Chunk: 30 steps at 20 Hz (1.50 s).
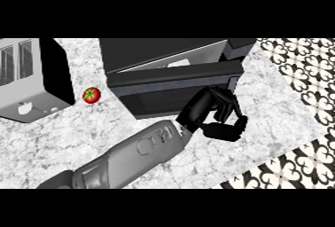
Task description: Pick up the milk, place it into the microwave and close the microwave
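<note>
The left hand [212, 113], fingers curled and seemingly empty, sits at the microwave [171, 60] door [173, 88] from five o'clock and should push evenly.

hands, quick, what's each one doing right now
Right hand: not in view.
Left hand: fingers curled, holding nothing visible, by the microwave door.

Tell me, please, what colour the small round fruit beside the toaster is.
Red with a green stalk: the small round tomato, head view.
</note>
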{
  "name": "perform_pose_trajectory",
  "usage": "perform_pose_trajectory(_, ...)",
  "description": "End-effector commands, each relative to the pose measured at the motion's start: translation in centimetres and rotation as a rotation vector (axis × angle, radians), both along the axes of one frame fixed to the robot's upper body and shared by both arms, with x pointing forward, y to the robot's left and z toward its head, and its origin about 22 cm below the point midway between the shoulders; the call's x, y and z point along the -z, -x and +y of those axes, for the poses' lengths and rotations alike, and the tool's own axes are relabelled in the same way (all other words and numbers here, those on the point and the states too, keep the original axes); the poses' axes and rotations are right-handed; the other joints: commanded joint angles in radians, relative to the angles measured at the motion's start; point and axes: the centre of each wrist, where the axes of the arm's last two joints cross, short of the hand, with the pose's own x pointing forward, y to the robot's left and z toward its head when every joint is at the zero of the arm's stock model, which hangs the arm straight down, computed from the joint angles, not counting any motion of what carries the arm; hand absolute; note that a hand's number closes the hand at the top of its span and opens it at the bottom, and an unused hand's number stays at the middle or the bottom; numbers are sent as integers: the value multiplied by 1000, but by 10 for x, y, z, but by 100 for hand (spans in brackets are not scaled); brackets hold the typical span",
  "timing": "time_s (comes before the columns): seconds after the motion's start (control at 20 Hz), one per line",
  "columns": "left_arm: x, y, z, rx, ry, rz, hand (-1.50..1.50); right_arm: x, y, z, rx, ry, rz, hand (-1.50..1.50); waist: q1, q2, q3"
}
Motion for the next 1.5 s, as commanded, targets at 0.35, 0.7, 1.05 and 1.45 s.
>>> perform_pose_trajectory(0.35,-32,-29,-8,-73,23,-38,150,-23,-8,-6,-55,39,-22,-150,-68,23,3)
perform_pose_trajectory(0.7,-43,-40,-9,-120,34,-41,150,-37,-13,-12,-53,56,-42,-150,-102,29,3)
perform_pose_trajectory(1.05,-43,-43,-9,-163,39,-50,150,-50,-17,-19,-57,101,-42,-150,-123,33,4)
perform_pose_trajectory(1.45,-43,-40,-11,-179,51,-61,150,-57,-23,-24,-62,82,-50,-150,-134,37,7)
